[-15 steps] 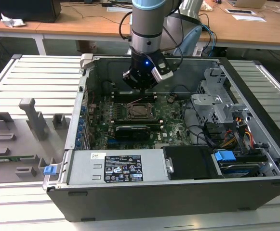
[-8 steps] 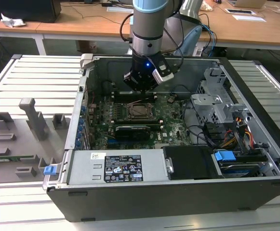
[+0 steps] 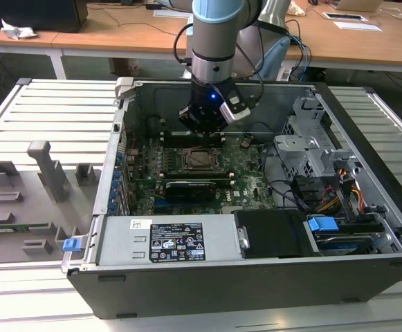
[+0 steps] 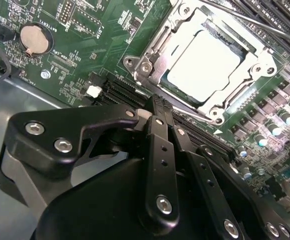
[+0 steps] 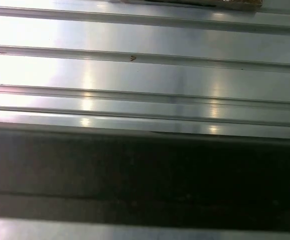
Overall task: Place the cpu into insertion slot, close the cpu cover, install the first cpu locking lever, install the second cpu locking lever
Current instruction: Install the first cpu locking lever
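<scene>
Risk sits at the socket: the cpu (image 4: 204, 65) already lies in the insertion slot (image 4: 149, 75) with the cpu cover (image 4: 257, 62) down over it. Your gripper (image 4: 157, 112), fingers pressed together and holding nothing, hovers at its twelve o'clock; a skewed descent could scrape the black memory slots (image 4: 116, 89).

Arm (image 3: 214, 41): vertical, wrist pointing down. Gripper (image 4: 157, 107): black, fingers (image 4: 159, 150) pressed together, nothing between them.
</scene>
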